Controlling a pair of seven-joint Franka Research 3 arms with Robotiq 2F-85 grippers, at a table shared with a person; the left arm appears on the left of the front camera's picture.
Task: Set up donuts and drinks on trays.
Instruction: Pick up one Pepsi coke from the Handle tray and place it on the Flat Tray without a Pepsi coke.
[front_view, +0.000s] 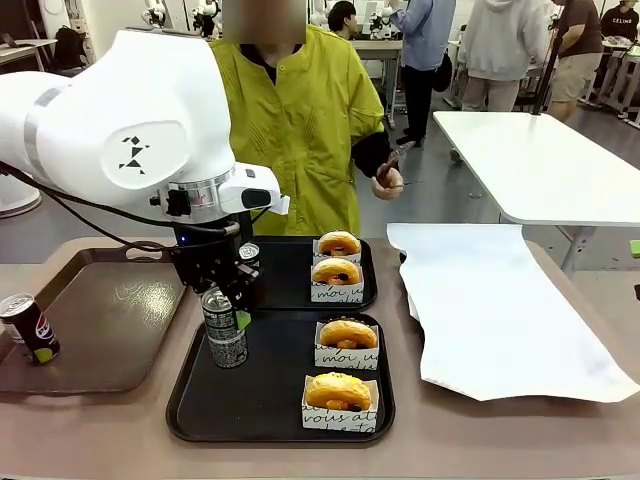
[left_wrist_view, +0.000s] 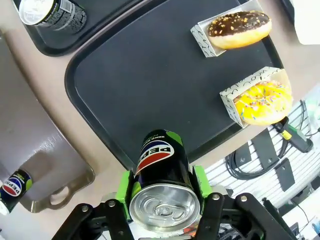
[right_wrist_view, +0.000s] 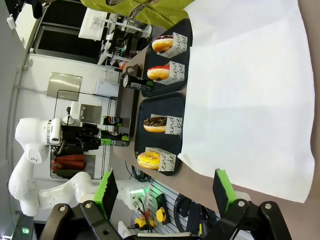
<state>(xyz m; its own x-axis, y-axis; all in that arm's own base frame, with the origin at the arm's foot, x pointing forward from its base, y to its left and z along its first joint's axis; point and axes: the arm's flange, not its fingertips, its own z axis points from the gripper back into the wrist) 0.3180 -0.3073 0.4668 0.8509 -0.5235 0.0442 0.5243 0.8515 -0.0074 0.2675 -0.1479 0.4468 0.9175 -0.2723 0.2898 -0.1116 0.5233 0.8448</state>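
The can (left_wrist_view: 162, 187) sits clamped between the green pads (left_wrist_view: 124, 186) of the left gripper (front_view: 228, 300), long axis upright, base just above the near black tray (front_view: 250, 400), at its left edge. It is black with a red-blue Pepsi logo and silver top. The right gripper (right_wrist_view: 165, 192) stands well apart, fingers spread, empty

Four sleeved donuts (front_view: 347, 334) on black trays (front_view: 250, 400)

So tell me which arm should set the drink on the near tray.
Left. The left gripper already grips a can over the near tray; the right gripper is open and away.
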